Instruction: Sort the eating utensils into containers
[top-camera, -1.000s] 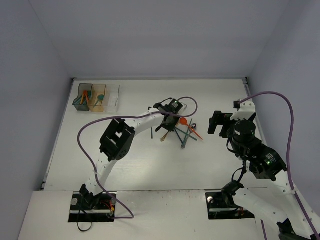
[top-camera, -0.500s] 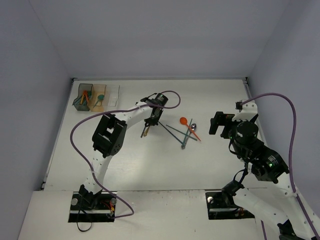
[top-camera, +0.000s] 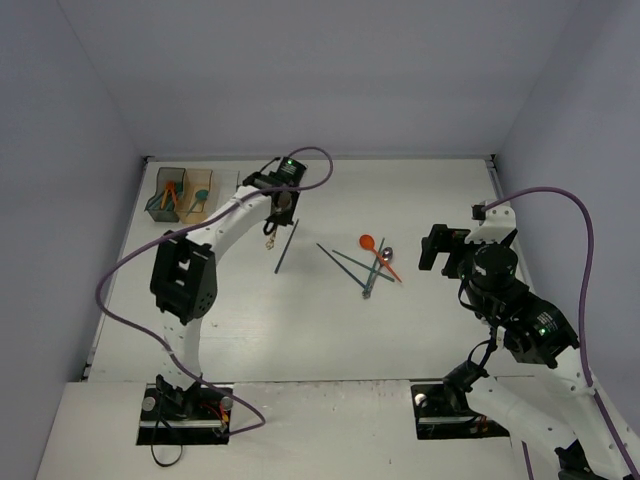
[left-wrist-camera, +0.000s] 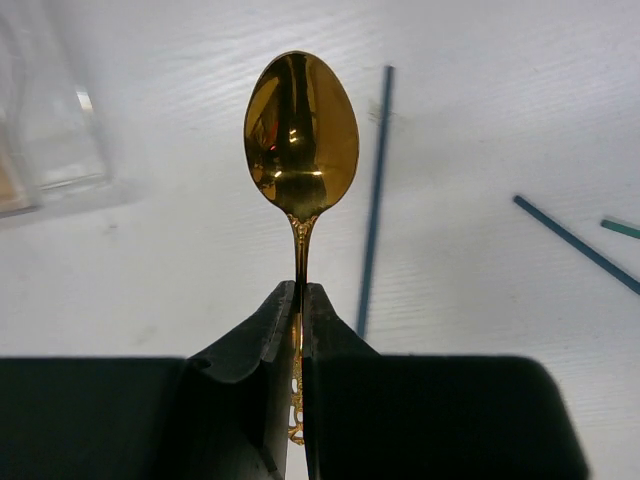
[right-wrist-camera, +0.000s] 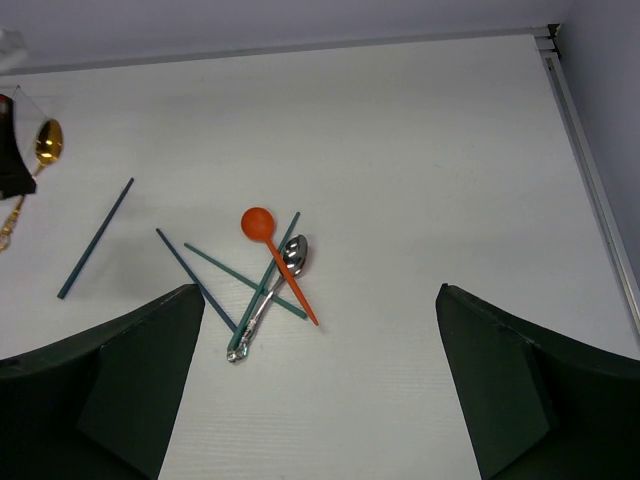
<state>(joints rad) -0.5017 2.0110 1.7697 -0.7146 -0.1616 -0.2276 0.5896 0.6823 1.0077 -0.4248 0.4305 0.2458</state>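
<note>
Left fingers (left-wrist-camera: 250, 350) are pressed together on the gold spoon (left-wrist-camera: 300, 130), pinching its handle just below the bowl. The bowl points away from the wrist and the ornate handle end hangs behind the fingers. The spoon is off the tabletop (top-camera: 330, 320), near the bins (top-camera: 197, 207) at the far left, closest to the clear bin (top-camera: 228, 180).

Right fingers (right-wrist-camera: 120, 380) are spread wide and hold nothing, parked high up to the right of the leftover pile of orange spoon (right-wrist-camera: 258, 222), silver spoon (right-wrist-camera: 293, 252) and crossed teal sticks (right-wrist-camera: 215, 275). A lone teal stick (right-wrist-camera: 95, 238) lies apart, between the pile and the left arm.

Step in hand looks like transport and drop of the spoon.

- Bin choice: the amber bin (top-camera: 190, 212) seems to hold a teal spoon-like piece, and the grey bin (top-camera: 160, 214) has orange and teal items. They're too small to type for certain, so confirm before committing.
- The grip is narrow and on a thin handle, so the spoon can pivot. Move slowly with no sharp wrist rolls.
- Centre the spoon over the bin mouth, not the shared wall. The bins are joined, so a rim hit could drop it in the neighbouring bin.
- Tip it so one end goes in first, lower that end below the rim, then release.
- Lift straight up afterwards. The bins look light and a snag could drag the row.
</note>
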